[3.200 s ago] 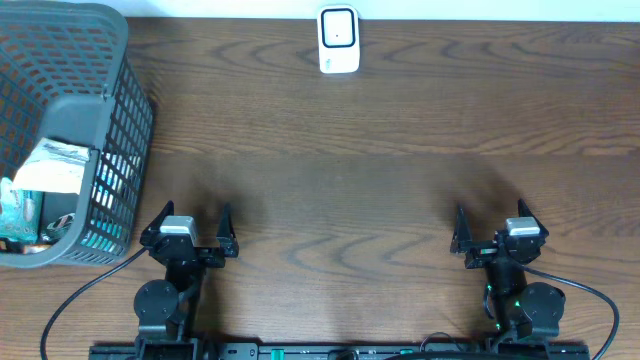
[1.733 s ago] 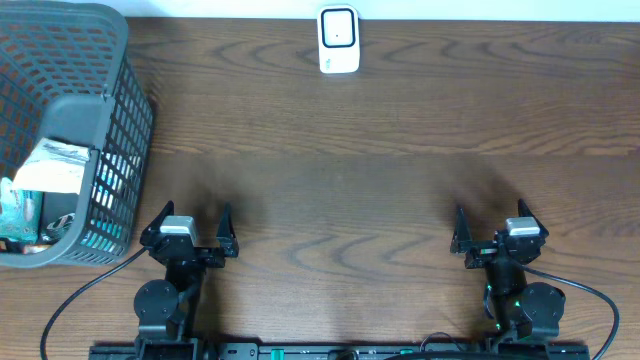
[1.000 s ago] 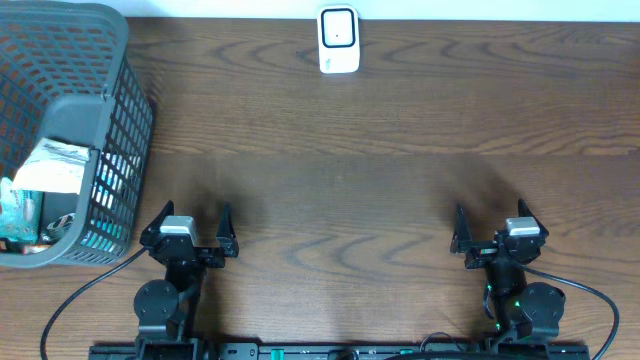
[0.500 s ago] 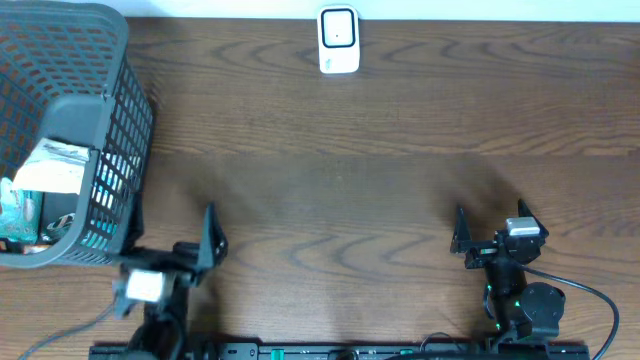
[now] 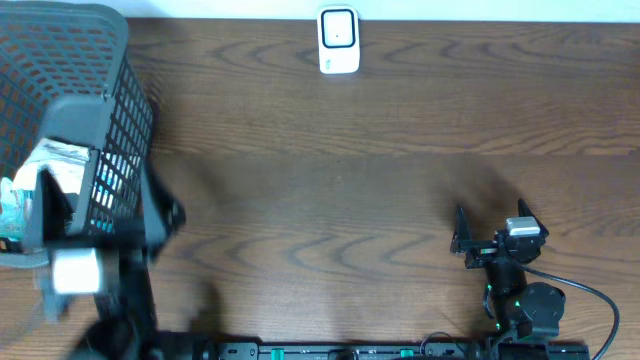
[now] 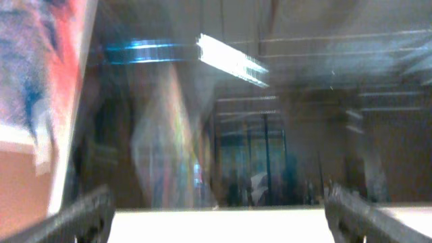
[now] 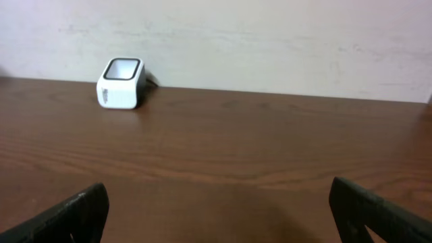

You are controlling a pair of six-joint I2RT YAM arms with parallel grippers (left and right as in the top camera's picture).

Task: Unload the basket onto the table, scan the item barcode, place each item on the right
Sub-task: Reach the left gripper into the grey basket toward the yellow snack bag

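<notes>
Left gripper (image 5: 100, 195): jaws spread wide, nothing gripped. It is badly smeared in the overhead view and overlaps the near right corner of the basket (image 5: 85, 105). Whether it sits above the rim or just outside the wall cannot be told.

Items to be scanned are in the basket, at the far left of the table (image 5: 330, 180). A white packet (image 5: 55, 165) lies against the inner wall, with a teal packet (image 5: 15, 210) just beside it towards the left edge. In the overhead view the white packet sits right next to one finger of the left gripper; no contact can be made out. No barcode is readable.

Left wrist view: left gripper (image 6: 223, 216) is seen with both fingertips at the bottom corners, well apart. Everything beyond is too blurred for a single item to be picked out.

Right gripper (image 5: 490, 222): jaws also wide, empty, low at the near right of the table and well apart from the basket.

The scanner (image 5: 339, 40), a small white unit, stands at the far edge, centre. In the right wrist view the scanner (image 7: 121, 82) is far ahead and to the left of the right gripper (image 7: 223, 209), with bare wood between.
</notes>
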